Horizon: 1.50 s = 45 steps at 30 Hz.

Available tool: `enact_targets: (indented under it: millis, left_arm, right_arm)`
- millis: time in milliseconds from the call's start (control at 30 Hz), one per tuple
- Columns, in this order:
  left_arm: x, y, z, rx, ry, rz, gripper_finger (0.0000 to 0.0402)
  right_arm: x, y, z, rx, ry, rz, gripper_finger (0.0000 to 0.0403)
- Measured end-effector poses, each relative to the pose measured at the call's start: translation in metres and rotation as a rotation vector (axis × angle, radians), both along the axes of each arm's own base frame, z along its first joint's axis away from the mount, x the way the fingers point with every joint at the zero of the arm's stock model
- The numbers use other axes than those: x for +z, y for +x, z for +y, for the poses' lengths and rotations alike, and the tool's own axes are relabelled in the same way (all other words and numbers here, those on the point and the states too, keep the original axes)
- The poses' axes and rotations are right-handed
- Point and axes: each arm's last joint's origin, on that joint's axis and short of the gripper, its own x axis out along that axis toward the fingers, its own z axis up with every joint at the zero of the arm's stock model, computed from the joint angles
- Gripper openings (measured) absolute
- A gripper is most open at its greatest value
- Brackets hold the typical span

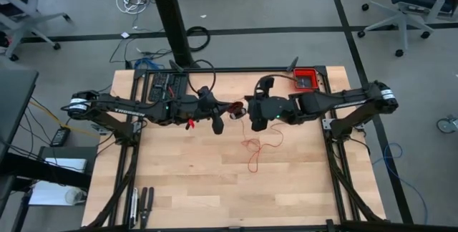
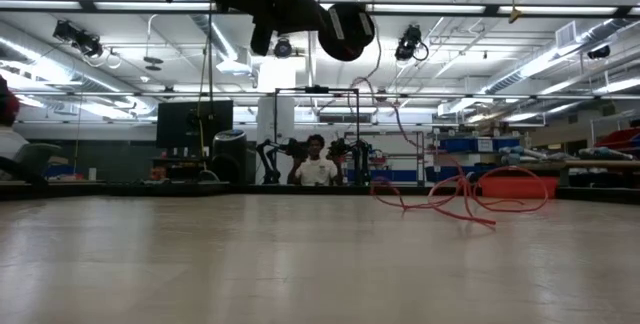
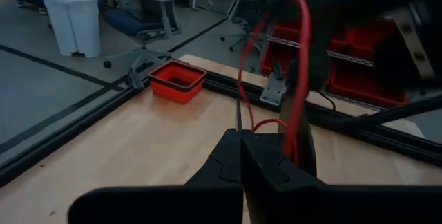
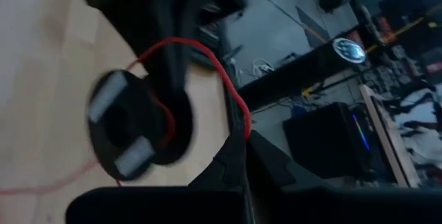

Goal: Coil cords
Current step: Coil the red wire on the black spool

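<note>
The red cord (image 1: 257, 146) lies in loose waves on the wooden table (image 1: 179, 182), and one strand of it rises to both grippers in mid-air over the table's far middle. My left gripper (image 1: 220, 115) is shut and reaches in from the left. My right gripper (image 1: 249, 112) is shut and faces it from the right. A short stretch of cord (image 1: 236, 107) spans the gap between them. In the low view the strand (image 2: 385, 94) hangs from the grippers down to the heap (image 2: 460, 194). My left gripper has a small dark spool-like piece at its fingertips (image 3: 266, 123), and the cord laps round it. The fingers themselves hide the pinch. They point about level toward the table's right, and the cord runs on upward (image 3: 301, 58). My right gripper pinches the cord (image 4: 246, 133) between its two fingertips, at their free ends. It comes slanting down from the table's right. From the tips the cord arches slack (image 4: 200, 48) across to the dark spool-like piece in my left gripper and bends round it.
A red bin (image 1: 306, 80) stands at the table's far right corner. A black rack (image 1: 166, 86) sits at the far left, and tools (image 1: 141, 203) lie at the near left edge. A person (image 2: 317, 167) sits in the room beyond the table.
</note>
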Motion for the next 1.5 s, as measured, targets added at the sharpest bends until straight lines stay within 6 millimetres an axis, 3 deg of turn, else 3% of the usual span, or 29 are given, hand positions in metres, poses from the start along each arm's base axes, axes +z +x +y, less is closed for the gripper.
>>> enact_targets:
  millis: [233,500,733,1267,1500]
  left_arm:
    - [0.0,0.001,-0.002,-0.088,0.056,0.023,0.0001]
    - [0.0,0.0,-0.001,-0.064,0.089,0.03,0.0001]
    - [0.0,0.0,-0.001,-0.044,0.094,0.029,0.0001]
    - [0.022,-0.013,0.0,-0.02,0.148,-0.041,0.0001]
    - [0.02,-0.017,0.0,-0.011,0.148,0.017,0.0001]
  right_arm:
    - [0.007,-0.027,-0.007,-0.094,0.006,0.041,0.0]
    - [0.006,-0.061,-0.009,-0.204,0.091,0.109,0.0]
    - [-0.005,-0.074,-0.008,-0.301,0.141,0.183,0.0]
    - [-0.073,-0.068,-0.006,-0.324,0.208,0.21,0.0]
    - [-0.087,-0.08,-0.003,-0.341,0.241,0.18,0.0]
